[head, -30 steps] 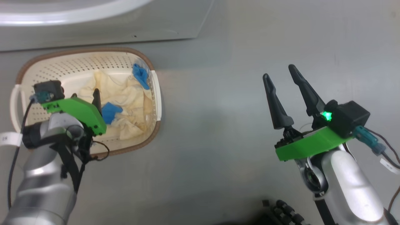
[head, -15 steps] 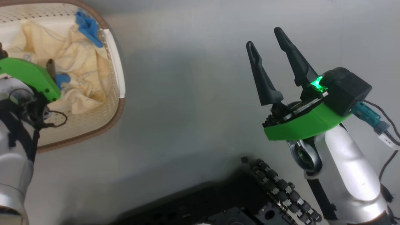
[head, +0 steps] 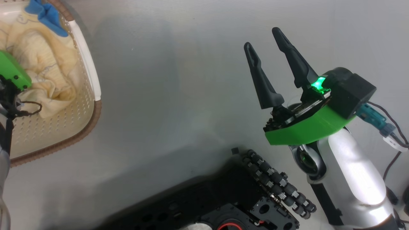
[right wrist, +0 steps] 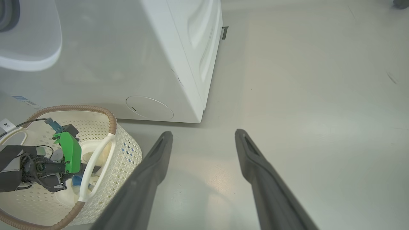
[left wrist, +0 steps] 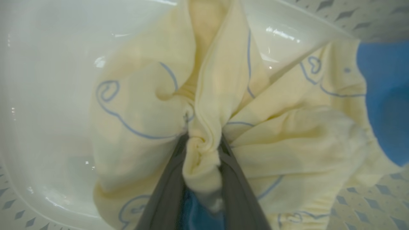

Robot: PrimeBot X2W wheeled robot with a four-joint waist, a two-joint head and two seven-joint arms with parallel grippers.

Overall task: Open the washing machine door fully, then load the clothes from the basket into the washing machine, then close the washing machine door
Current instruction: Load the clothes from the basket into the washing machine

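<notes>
Soft, light pale-yellow cloth garments [left wrist: 287,137] w/ blue outlines are seen in cream perforated plastic basket [head: 83,105], far left. A bunched fold is pinched by left gripper [left wrist: 203,142]; sagging expected. Right gripper [head: 263,38] is spread wide, empty.

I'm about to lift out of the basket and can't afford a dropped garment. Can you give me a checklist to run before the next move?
1. Grip: left gripper pinches a fold of the clothes between both fingers: ok.
2. Lift: clothes clear of the basket: not ok, they lie inside it.
3. Spare arm: right gripper open, empty, over bare floor: ok.
4. Target: washing machine door fully open: cannot tell.
5. Distance: basket beside the washing machine: ok.
</notes>
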